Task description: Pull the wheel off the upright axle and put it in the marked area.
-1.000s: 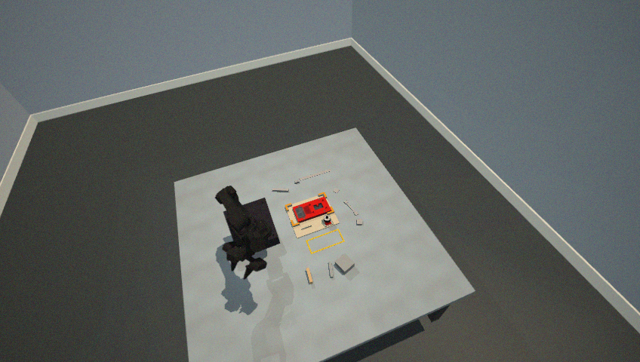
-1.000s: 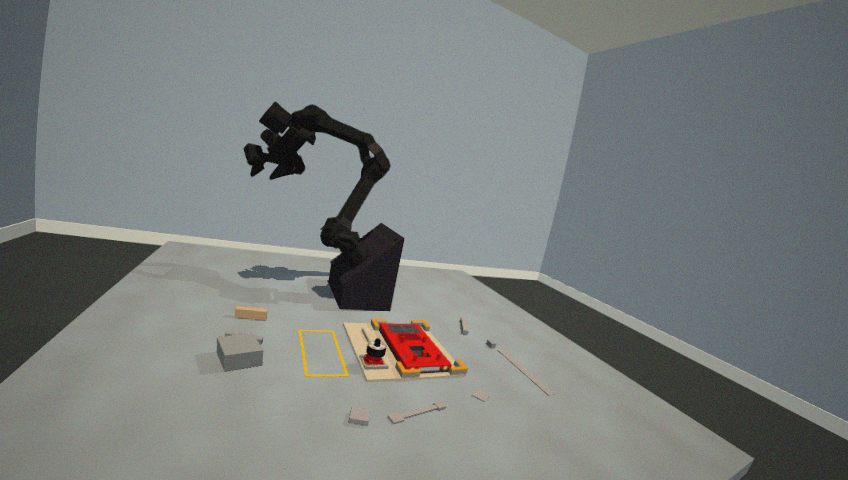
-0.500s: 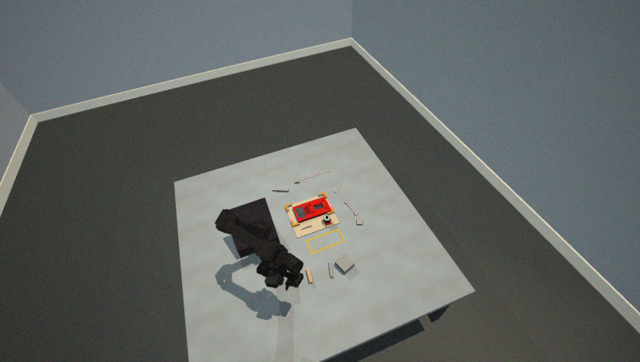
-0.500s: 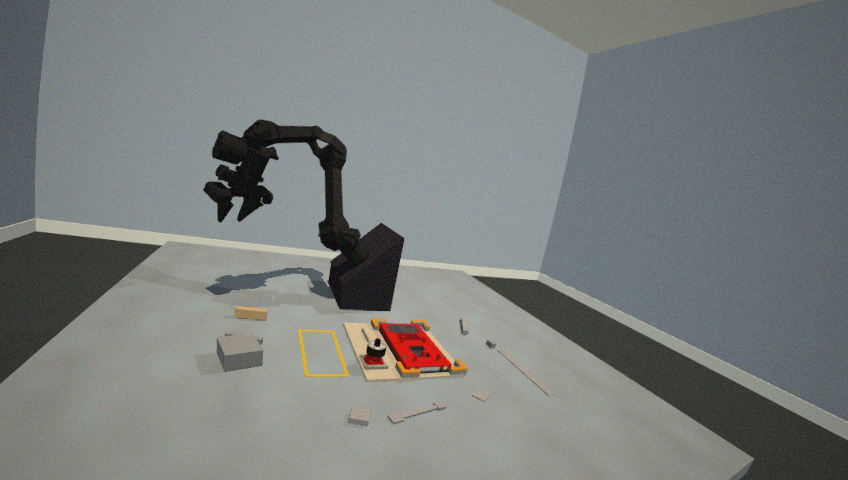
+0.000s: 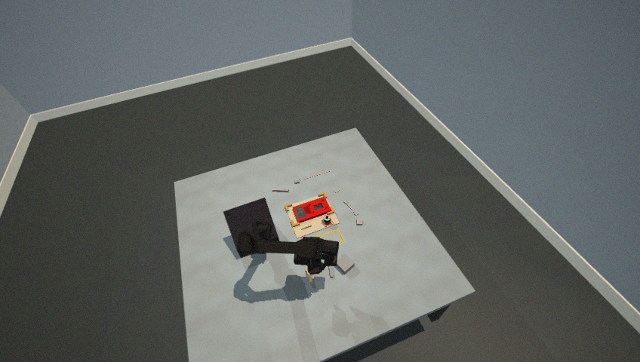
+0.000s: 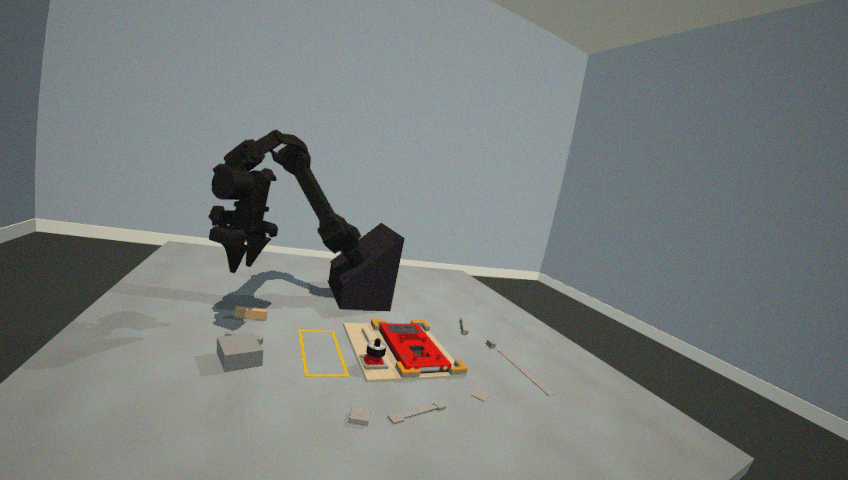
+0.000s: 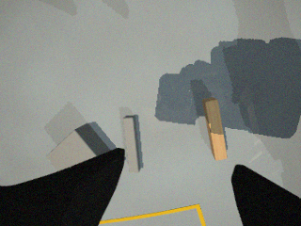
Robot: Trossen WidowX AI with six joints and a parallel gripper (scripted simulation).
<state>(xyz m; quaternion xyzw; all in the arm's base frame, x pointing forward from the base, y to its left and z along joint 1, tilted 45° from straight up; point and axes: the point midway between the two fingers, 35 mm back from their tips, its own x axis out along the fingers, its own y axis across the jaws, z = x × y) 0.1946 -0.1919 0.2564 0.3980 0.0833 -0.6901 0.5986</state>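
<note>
My arm (image 6: pixel 318 202) rises from its dark base (image 6: pixel 368 270) at the back of the surface, leans up and away to a high elbow (image 6: pixel 285 145), then folds over so the forearm and wrist (image 6: pixel 241 184) hang almost straight down. My end effector (image 6: pixel 242 252) points down at the surface, well above it and touching nothing. Its two dark fingers stand partly apart with nothing between them. From the top view my wrist joints blur together, so their exact roll is hard to judge.
</note>
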